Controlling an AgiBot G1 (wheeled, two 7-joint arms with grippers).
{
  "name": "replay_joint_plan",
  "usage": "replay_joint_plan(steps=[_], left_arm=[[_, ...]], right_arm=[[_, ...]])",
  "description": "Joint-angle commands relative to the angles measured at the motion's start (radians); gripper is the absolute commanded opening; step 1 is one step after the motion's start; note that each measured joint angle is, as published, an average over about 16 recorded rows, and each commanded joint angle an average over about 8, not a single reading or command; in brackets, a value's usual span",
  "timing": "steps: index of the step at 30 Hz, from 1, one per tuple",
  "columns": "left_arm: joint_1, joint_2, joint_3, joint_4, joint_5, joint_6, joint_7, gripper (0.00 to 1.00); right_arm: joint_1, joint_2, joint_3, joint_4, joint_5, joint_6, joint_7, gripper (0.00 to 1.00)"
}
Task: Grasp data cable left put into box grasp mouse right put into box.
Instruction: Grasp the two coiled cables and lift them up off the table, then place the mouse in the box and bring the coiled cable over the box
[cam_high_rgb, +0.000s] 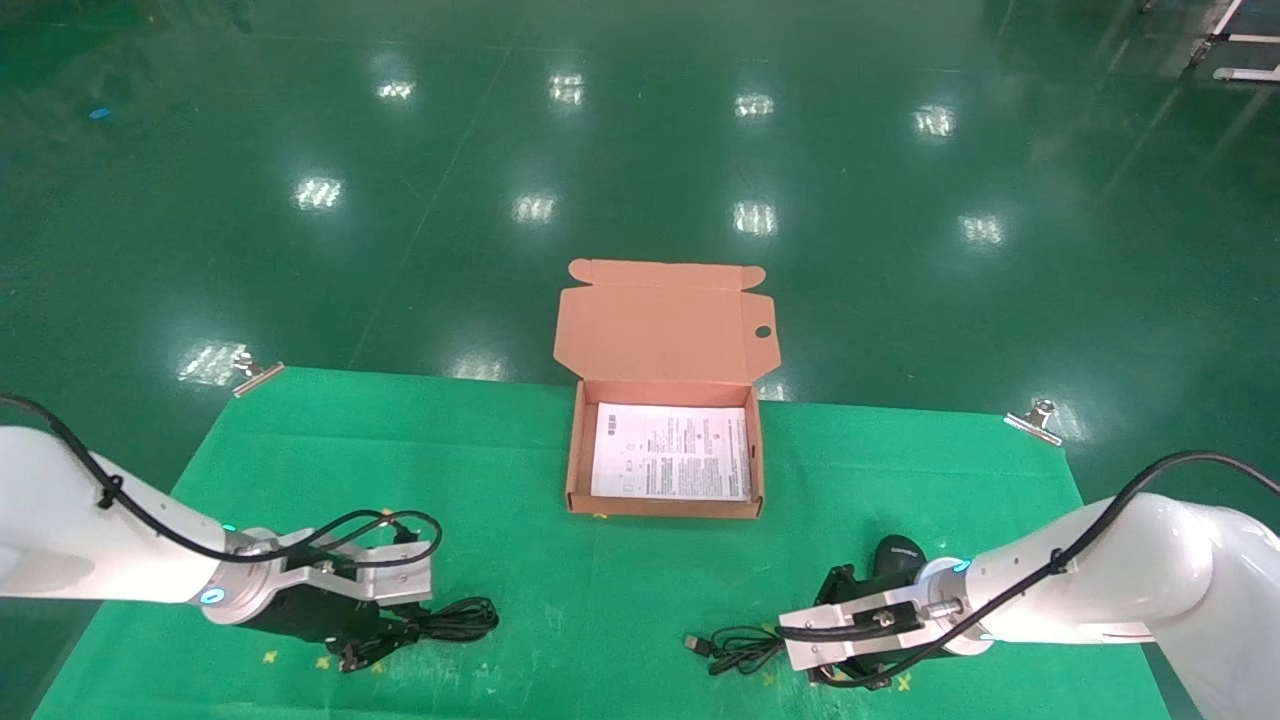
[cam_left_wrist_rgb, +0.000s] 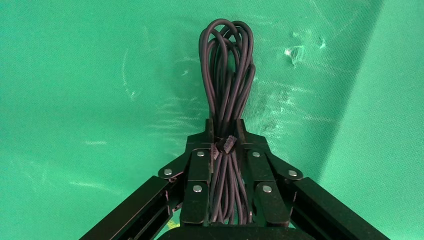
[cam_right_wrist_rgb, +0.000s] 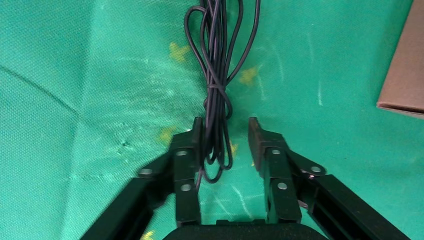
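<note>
- The green cloth (cam_high_rgb: 620, 600) covers the table under both my arms.
- The box (cam_high_rgb: 574, 450) sits open ahead of and between my two grippers, well apart from each, its lid (cam_high_rgb: 660, 335) folded back away from me and a white printed sheet (cam_high_rgb: 672, 450) lying flat on its bottom.
- My left gripper (cam_high_rgb: 375, 635) is low on the cloth at my near left; my left wrist view shows it (cam_left_wrist_rgb: 225, 131) clenched on the data cable (cam_left_wrist_rgb: 227, 75), fingers (cam_left_wrist_rgb: 200, 170) pressed to both sides of the bundle at its tie, the looped end sticking out past the fingertips.
- My right gripper (cam_high_rgb: 830, 675) is low at my near right; its fingers (cam_right_wrist_rgb: 186, 150) are spread, and the mouse cord (cam_right_wrist_rgb: 216, 80) lies bunched in the gap between them, against one finger and clear of the other.
- The mouse (cam_high_rgb: 895, 562) rests on the cloth just behind my right gripper, beside the wrist, on the box side.
- The cord's USB plug (cam_high_rgb: 692, 645) lies beyond my right gripper's tips, toward my left one.
</note>
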Motion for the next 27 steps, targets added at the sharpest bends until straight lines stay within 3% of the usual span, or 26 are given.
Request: replay_joint_plan(steps=[1,10,19,27], left_arm=[[0.000,0.000,0.000,0.000,0.000,0.000,0.000,0.00],[-0.010,-0.041,-0.006,-0.051,-0.010,0.033,0.016,0.00],[-0.094,-0.146,-0.028,-0.316,0.003,0.060,-0.021,0.00],[-0.159,-0.094,-0.043,-0.463,0.056,-0.054,-0.079,0.00]], right_arm=[[0.000,0.000,0.000,0.000,0.000,0.000,0.000,0.00],[0.022,0.045,0.027,0.032,0.028,-0.016,0.028,0.00],[0.127,0.180,0.135,0.222,0.083,0.010,0.185,0.00],[0.236,0.112,0.193,0.269,0.120,0.090,0.246,0.00]])
